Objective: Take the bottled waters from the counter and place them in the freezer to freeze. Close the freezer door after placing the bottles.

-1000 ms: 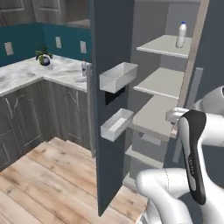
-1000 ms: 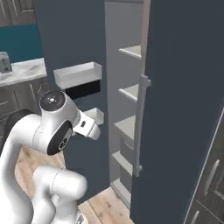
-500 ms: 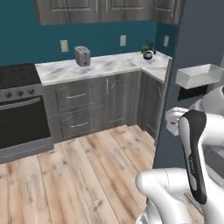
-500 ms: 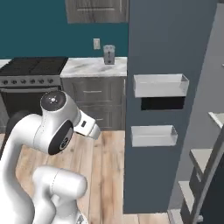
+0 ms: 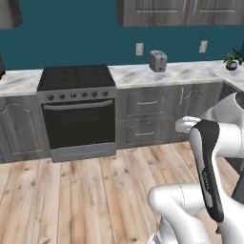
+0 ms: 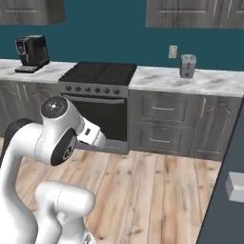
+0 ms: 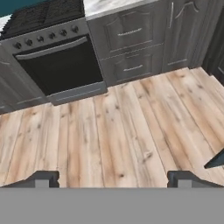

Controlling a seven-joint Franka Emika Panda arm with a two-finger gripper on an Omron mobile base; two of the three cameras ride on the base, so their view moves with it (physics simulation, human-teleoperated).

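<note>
Gripper (image 7: 112, 178) hanging over wood floor (image 7: 131, 131), tips spread wide at bottom of hand view, grasping nothing. Arm tucked close over base, likely for travelling between freezer and counter (image 5: 181, 74). Counter running across upper frame in base views, carrying toaster (image 5: 157, 61); coffee machine (image 6: 32, 53) at upper left of right base view. Bottled waters: cannot spot any. Freezer door (image 6: 228, 190) edging lower right of right base view, standing open.

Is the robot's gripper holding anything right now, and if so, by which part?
Nothing is held. The gripper has its jaws wide apart, with bare light wooden plank floor between them.
</note>
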